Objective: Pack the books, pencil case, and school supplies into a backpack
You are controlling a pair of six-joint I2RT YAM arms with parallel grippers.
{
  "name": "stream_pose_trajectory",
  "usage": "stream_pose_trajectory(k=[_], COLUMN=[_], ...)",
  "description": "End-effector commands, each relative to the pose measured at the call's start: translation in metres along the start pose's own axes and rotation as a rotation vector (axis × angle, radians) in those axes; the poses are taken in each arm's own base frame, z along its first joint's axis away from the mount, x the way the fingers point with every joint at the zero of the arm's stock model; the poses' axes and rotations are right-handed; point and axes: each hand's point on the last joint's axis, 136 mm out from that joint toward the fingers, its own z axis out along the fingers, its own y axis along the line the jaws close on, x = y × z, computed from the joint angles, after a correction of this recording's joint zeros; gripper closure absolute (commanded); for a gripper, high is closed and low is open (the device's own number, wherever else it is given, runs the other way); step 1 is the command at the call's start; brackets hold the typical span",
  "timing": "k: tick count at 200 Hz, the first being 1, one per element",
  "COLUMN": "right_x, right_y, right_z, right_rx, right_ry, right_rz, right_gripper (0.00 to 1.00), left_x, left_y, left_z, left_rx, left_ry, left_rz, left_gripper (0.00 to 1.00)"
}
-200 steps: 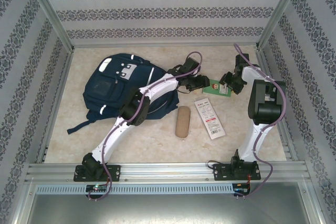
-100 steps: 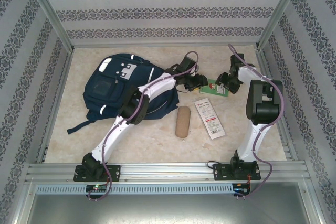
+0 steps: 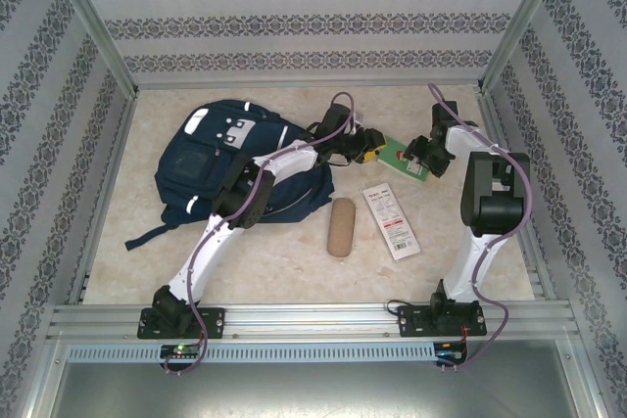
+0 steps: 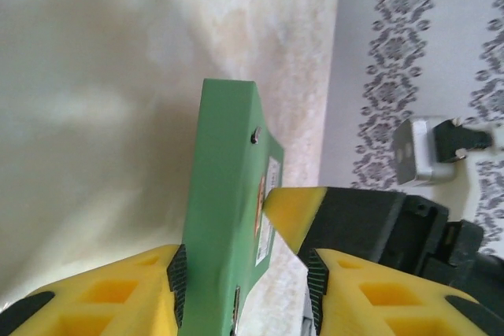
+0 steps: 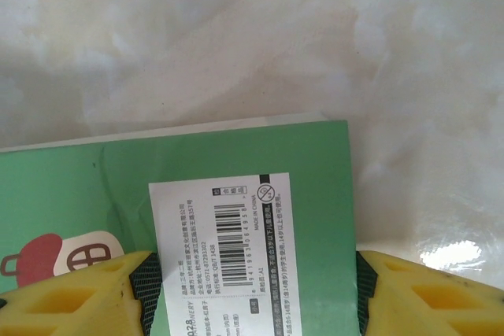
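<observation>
In the left wrist view the green flat item (image 4: 220,194) stands edge-on between the jaws of the left gripper (image 4: 242,273), which are spread wide. Its plain face lies against the pad at lower left, and a gap remains to the pad at lower right. A yellow fingertip (image 4: 287,208) reaching in from the right of the frame touches its labelled face.

In the right wrist view the right gripper (image 5: 252,285) also has its jaws wide, one at each bottom corner, with the item's barcode label (image 5: 220,249) between them.

From the top camera, the item sits right of centre in the upper half, between the two grippers. The backpack (image 3: 220,168) lies on the desk (image 3: 434,249) left of centre, with the left arm (image 3: 284,159) crossing its right side; what is inside cannot be told. The pencil case (image 3: 340,227) and white packet (image 3: 392,220) lie on the desk lower in the frame, outside the backpack.
</observation>
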Motion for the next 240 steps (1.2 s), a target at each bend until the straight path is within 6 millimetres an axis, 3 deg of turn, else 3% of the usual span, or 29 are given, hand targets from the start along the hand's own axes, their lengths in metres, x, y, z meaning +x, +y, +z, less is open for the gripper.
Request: stream_pose_trajectory(k=[1,48,84,121,148,186,240], right_x=[0.012,0.011,0.009,0.011,0.017,0.028,0.031], right_y=[0.031,0.036,0.047,0.053,0.051,0.055,0.059], right_z=[-0.009,-0.01,-0.018,-0.024,-0.025,-0.028,-0.034], right_rx=[-0.113,-0.14,-0.205,-0.248,-0.256,-0.308,-0.347], right_ry=[0.028,0.027,0.006,0.0,0.0,0.008,-0.01], right_rz=[-0.022,-0.022,-0.043,-0.049,-0.043,-0.004,0.022], right_gripper=[0.34,0.34,0.35,0.37,0.37,0.36,0.36], left_x=[0.031,0.047,0.059,0.057,0.049,0.031,0.021], left_y=[-0.071,-0.041,-0.026,-0.02,-0.01,-0.033,-0.044], left_z=[-0.003,0.006,0.009,0.011,0.01,0.015,0.015], left_rx=[0.191,0.051,0.056,0.053,0.007,0.162,0.252], left_ry=[0.093,0.221,0.294,0.299,0.256,0.159,0.121], left_rz=[0.087,0.16,0.148,0.094,0.055,-0.054,-0.175], left_gripper=[0.53,0.53,0.56,0.56,0.49,0.5,0.52])
